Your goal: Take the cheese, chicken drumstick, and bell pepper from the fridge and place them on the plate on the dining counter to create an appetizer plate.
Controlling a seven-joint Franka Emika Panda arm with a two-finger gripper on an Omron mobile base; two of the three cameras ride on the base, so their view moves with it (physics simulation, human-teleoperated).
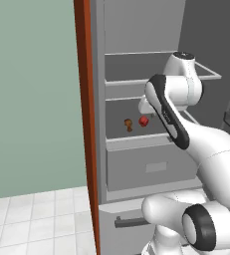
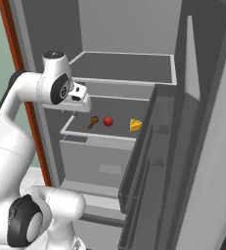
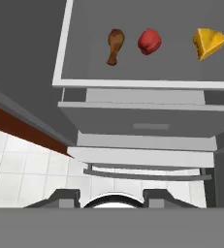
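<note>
- Grey fridge (image 2: pixel 134 39) stands open; on its middle shelf (image 3: pixel 133 85) lie the chicken drumstick (image 3: pixel 114 46), bell pepper (image 3: pixel 149 41) and cheese (image 3: pixel 209 42), in a row.
- My gripper (image 2: pixel 74 112) hangs at that shelf's front, open and empty (as I judge it).
- Nothing is taken yet; all three remain to carry.

Cheese (image 2: pixel 135 125) hidden behind arm in left base view.
</note>
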